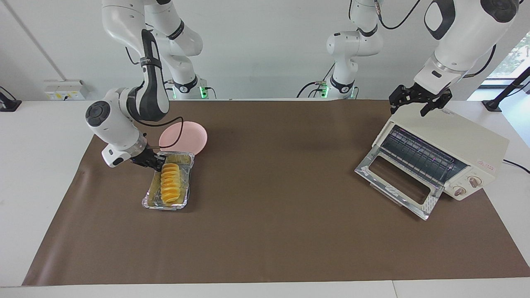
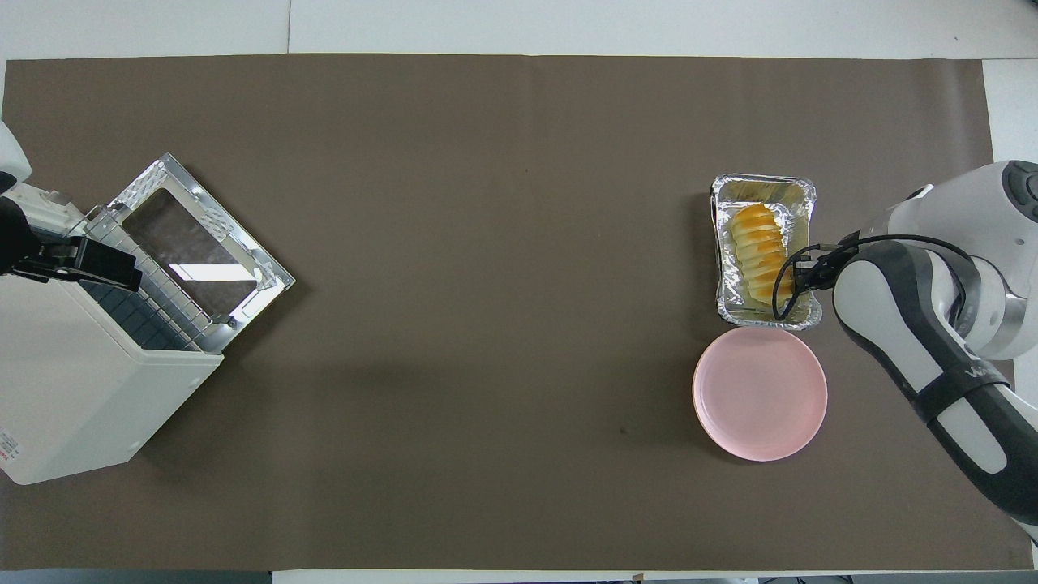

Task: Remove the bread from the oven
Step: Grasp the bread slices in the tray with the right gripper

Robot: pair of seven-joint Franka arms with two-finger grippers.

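The bread (image 1: pixel 170 182), a yellow-orange ridged loaf, lies in a crinkled foil tray (image 1: pixel 154 191) on the brown mat toward the right arm's end, just farther from the robots than the pink plate (image 1: pixel 184 138). My right gripper (image 1: pixel 153 162) is shut on the tray's rim at the end nearest the plate. In the overhead view the bread (image 2: pixel 758 251) sits in the tray (image 2: pixel 717 259) with the right gripper (image 2: pixel 803 272) at its edge. The cream-white oven (image 1: pixel 451 142) stands at the left arm's end, its glass door (image 1: pixel 397 182) dropped open. My left gripper (image 1: pixel 418 101) waits open above the oven's top.
The pink plate (image 2: pixel 760 393) is bare. The oven (image 2: pixel 73 381) and its open door (image 2: pixel 195 251) take up the left arm's end. The brown mat (image 1: pixel 281 215) covers most of the table. A cable loops from the right wrist over the tray.
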